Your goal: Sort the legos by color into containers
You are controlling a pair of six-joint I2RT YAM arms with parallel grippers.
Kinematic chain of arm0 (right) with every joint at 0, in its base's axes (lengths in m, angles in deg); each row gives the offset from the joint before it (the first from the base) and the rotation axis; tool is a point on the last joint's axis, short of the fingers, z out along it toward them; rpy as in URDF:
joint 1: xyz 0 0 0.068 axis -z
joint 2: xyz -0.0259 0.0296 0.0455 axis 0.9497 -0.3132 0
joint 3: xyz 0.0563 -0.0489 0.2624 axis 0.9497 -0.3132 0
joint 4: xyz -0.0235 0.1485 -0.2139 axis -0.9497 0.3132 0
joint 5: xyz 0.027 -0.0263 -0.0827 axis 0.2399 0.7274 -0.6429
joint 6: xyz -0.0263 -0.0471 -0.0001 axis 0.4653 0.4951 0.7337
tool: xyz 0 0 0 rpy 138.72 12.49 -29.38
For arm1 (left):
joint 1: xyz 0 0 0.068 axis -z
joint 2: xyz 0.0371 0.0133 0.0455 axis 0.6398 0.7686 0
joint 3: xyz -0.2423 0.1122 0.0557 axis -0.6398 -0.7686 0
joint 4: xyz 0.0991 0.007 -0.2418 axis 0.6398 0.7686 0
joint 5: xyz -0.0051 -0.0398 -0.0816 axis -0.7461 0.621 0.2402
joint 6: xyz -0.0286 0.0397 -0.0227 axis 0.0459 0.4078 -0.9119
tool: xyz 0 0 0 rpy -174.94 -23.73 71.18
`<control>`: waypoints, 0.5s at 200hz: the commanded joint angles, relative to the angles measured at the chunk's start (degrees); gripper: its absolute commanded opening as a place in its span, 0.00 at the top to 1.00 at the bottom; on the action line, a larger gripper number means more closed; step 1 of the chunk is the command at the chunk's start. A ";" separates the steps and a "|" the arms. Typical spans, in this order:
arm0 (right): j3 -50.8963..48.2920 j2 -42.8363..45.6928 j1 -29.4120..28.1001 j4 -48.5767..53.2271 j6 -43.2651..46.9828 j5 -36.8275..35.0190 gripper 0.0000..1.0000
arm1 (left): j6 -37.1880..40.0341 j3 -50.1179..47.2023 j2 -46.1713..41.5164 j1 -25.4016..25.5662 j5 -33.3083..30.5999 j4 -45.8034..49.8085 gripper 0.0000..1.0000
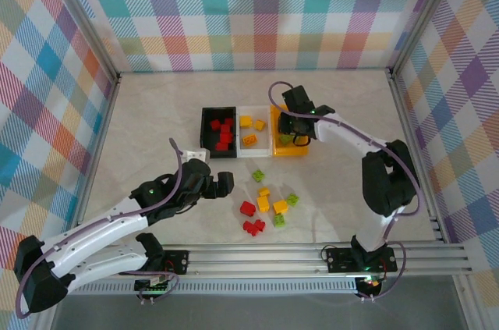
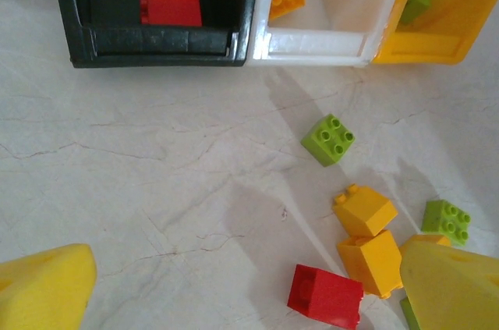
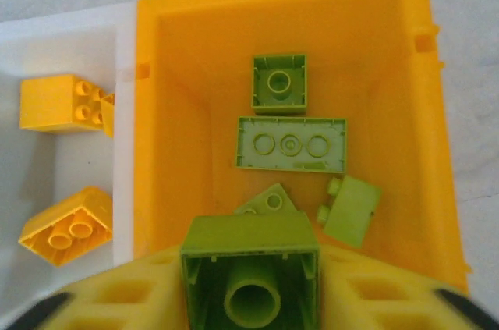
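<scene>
Hovering above the orange-yellow bin [image 3: 421,150], the right gripper [image 3: 249,295] seems clamped on a lime green brick [image 3: 249,246], more green bricks lying just toward twelve o'clock.

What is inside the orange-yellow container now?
Four lime green legos lie in the orange-yellow container: a small square one, a long one, two tilted ones. The green brick in the right end effector covers the near floor, so more may hide there.
</scene>
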 commanded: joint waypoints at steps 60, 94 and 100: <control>-4.20 9.82 -0.01 -2.38 -1.26 5.53 0.24 | 7.24 6.24 15.91 0.20 5.91 -6.66 0.00; -16.66 20.27 -0.10 -5.73 -2.98 6.29 0.24 | 12.40 14.22 29.68 1.18 7.54 -7.92 0.09; -18.63 22.01 -0.10 -6.25 -3.26 6.31 0.23 | 13.48 15.92 32.26 1.66 7.10 -7.93 0.10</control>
